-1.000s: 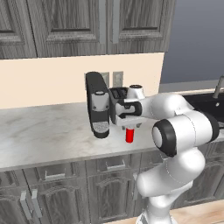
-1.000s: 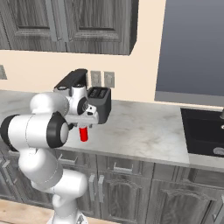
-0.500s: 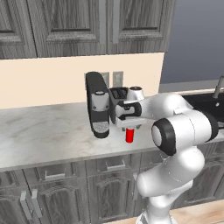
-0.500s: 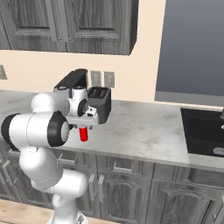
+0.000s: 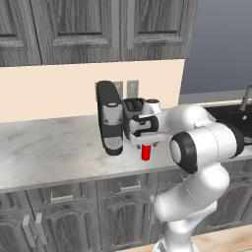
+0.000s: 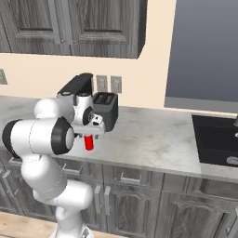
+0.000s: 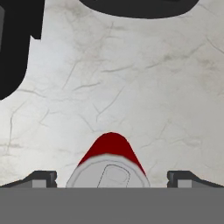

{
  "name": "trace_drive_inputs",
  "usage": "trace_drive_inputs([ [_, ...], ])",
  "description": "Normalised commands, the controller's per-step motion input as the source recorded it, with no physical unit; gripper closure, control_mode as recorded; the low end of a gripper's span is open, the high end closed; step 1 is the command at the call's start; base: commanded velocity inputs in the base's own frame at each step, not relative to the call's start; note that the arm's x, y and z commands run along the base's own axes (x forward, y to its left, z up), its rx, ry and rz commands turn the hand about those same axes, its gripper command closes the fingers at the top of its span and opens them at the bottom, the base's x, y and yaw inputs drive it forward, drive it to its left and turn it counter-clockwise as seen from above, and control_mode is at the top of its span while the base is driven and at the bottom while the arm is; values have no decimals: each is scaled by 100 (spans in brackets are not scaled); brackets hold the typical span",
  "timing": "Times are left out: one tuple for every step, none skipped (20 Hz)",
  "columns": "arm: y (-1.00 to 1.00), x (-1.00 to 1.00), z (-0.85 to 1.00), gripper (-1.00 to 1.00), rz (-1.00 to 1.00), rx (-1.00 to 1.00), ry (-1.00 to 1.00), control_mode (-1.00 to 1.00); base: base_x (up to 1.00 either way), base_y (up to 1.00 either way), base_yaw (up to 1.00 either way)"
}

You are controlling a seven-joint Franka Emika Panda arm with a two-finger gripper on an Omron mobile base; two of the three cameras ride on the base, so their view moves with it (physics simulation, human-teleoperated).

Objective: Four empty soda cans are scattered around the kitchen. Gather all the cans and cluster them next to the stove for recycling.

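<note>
Hand view: wide-open hand point(image 7: 112, 178) straddles the upright red can point(image 7: 111, 162), gripping nothing; bare worktop point(image 7: 144, 96) beyond. Base views show the can near the front edge.

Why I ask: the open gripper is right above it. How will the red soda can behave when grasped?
The red soda can is a slim upright cylinder, so an off-centre nudge would probably tip it and let it roll. Its smooth side may slip. The gripper straddles its silvery top.

**Glossy white arm, dark joints**

The arm point(image 5: 197, 147) is built of rounded, glossy white shells with black rings at the joints. Its white hand carries a gripper point(image 7: 112, 178) with two small dark fingertips point(image 7: 39, 178), grey-faced.
</note>
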Motion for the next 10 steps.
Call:
trace_drive_inputs([
  [2, 0, -7, -100, 0, 0, 2, -100, 0, 0, 0],
  [1, 0, -8, -100, 0, 0, 1, -100, 0, 0, 0],
  [1, 0, -7, -100, 0, 0, 2, -100, 0, 0, 0],
  [0, 0, -6, -100, 0, 0, 2, -100, 0, 0, 0],
  [0, 0, -7, -100, -1, 0, 2, -100, 0, 0, 0],
  [0, 0, -7, -100, -1, 0, 2, -100, 0, 0, 0],
  [0, 0, -7, -100, -1, 0, 3, -100, 0, 0, 0],
  [0, -2, -5, -100, -1, 0, 3, -100, 0, 0, 0],
  [0, -3, -4, -100, -1, 0, 3, -100, 0, 0, 0],
  [0, -3, -4, 100, -1, 0, 3, -100, 0, 0, 0],
])
